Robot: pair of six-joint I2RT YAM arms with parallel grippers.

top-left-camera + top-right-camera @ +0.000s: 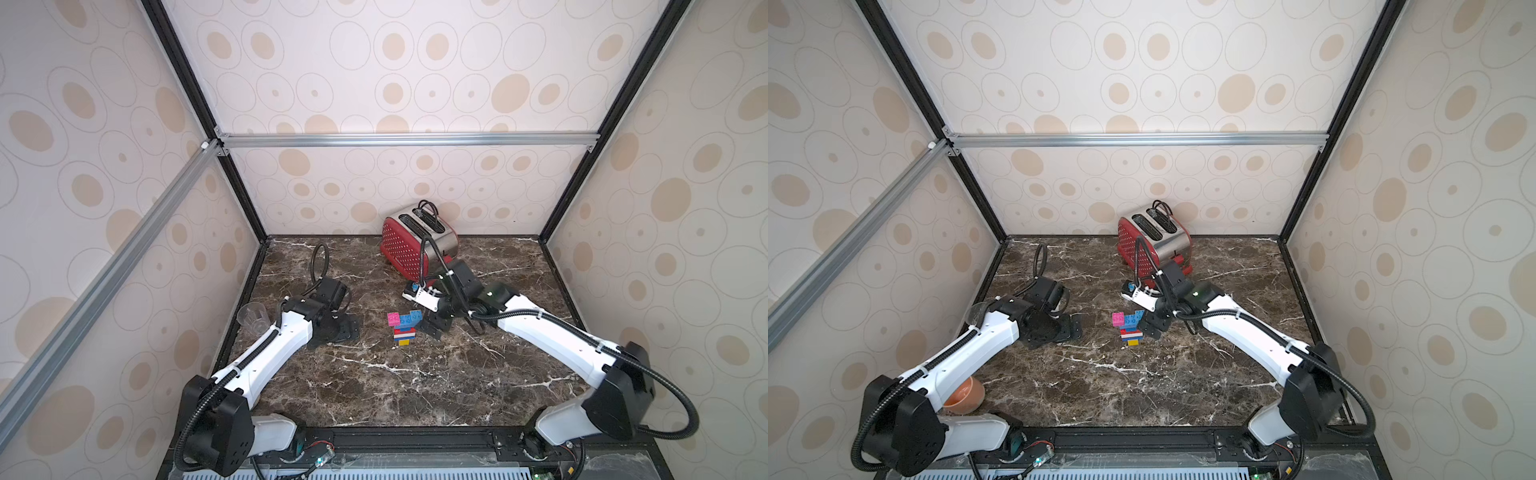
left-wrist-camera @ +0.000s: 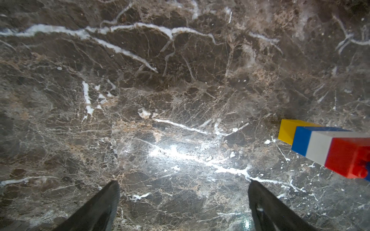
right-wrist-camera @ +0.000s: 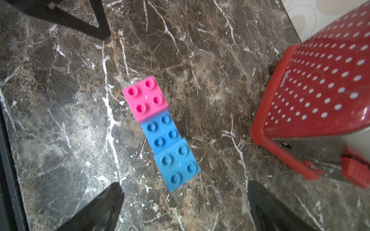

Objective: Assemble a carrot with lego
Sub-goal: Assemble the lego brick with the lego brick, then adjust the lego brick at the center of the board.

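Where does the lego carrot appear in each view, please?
In a top view: carrot mid-frame, just below the toaster.
In a top view: carrot mid-frame, just below the toaster.
Left wrist: carrot cut off at the edge; no toaster.
Right wrist: carrot mid-frame, toaster at the edge.
Shared landmark: toaster.

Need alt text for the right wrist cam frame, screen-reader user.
The carrot, showing a row of one pink and two blue studded bricks with studs facing the camera, is just beyond the open, empty right gripper, against the brown marble table. A red toaster with white dots stands apart from it.
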